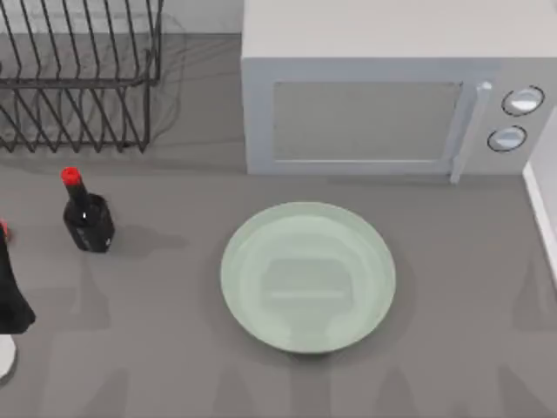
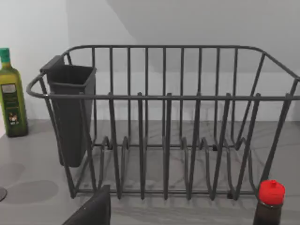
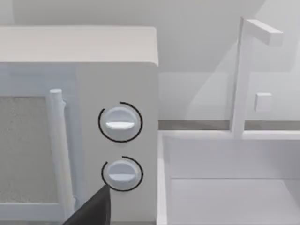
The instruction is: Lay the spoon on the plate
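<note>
The pale green plate (image 1: pixel 307 277) lies flat in the middle of the table, in front of the microwave, with nothing on it. At the table's far left edge a white rounded piece (image 1: pixel 4 355) and a small red tip (image 1: pixel 3 230) match the spoon, which is mostly cut off by the frame. Between them a black part of my left gripper (image 1: pixel 10 292) hangs over the spoon; whether it touches the spoon I cannot tell. A dark edge of that gripper (image 2: pixel 91 211) shows in the left wrist view. A dark edge of my right gripper (image 3: pixel 91 211) faces the microwave's knobs.
A dark red-capped bottle (image 1: pixel 87 218) stands left of the plate. Behind it at the back left is a black wire dish rack (image 1: pixel 78 78), and a green oil bottle (image 2: pixel 10 93) stands beside the rack. A white microwave (image 1: pixel 392 96) fills the back, and a white sink (image 3: pixel 234 178) is at the right.
</note>
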